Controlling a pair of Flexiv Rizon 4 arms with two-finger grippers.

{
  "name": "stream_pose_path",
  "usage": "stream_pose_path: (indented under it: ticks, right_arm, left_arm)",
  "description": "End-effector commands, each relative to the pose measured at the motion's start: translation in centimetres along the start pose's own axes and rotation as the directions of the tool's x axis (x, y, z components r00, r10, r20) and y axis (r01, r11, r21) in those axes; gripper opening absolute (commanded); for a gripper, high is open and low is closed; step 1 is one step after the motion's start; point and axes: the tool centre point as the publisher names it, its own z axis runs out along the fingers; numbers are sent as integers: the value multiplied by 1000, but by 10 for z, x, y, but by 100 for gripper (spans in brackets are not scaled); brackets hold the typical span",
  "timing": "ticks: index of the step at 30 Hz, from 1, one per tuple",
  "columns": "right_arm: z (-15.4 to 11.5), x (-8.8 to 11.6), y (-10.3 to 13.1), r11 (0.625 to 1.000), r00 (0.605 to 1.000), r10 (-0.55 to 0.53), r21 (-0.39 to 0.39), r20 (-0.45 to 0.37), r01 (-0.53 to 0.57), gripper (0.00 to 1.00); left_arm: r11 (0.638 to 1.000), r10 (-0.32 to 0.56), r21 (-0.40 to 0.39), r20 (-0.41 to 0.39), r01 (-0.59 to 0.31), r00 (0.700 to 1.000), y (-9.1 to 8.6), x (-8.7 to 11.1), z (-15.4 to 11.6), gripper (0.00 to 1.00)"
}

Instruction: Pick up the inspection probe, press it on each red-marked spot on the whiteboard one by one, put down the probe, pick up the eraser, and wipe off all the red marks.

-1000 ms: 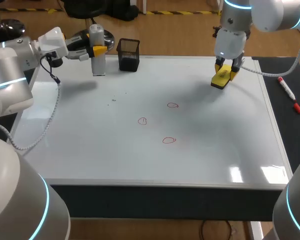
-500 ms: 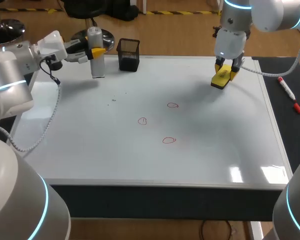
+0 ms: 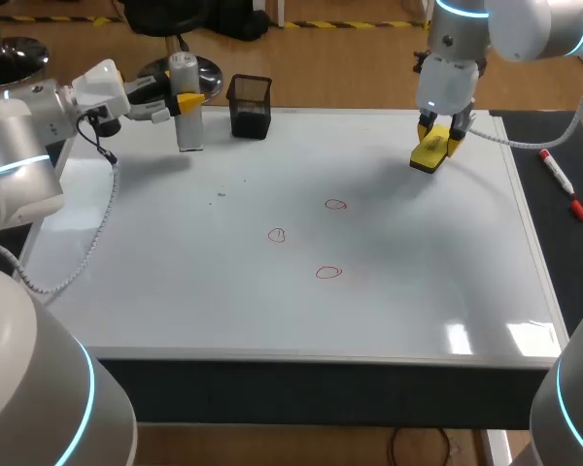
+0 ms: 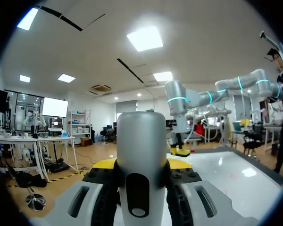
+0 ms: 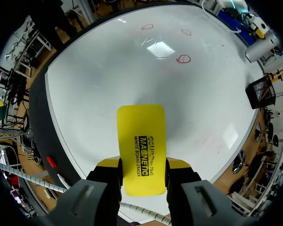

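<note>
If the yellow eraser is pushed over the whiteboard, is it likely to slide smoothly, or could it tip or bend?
Probably stiff: the eraser looks like a flat solid block, undeformed in the grip of the right end effector. It is low and wide, so tipping seems unlikely. The whiteboard is glossy, so it should slide easily.

Lower end of the probe, beyond the view's edge
</note>
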Motion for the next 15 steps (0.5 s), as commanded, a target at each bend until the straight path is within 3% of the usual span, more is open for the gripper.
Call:
stream_pose_path:
  ticks: [1,7,9,15]
  right_arm:
    - [-2,1,0,1000,1000,-1,3,-3,1,0]
    - [-8,-15,20,998,998,-55,38,-4,55,0]
    - [-7,-21,30,995,996,-80,60,-46,82,0]
    - [-6,-40,68,982,985,-163,88,-60,167,0]
  left_arm:
    - [1000,2,2,-1,-2,1000,0,0,0,0]
    - [1000,2,2,-1,-2,1000,0,0,0,0]
    - [1000,2,2,-1,-2,1000,0,0,0,0]
    - [1000,2,2,-1,-2,1000,0,0,0,0]
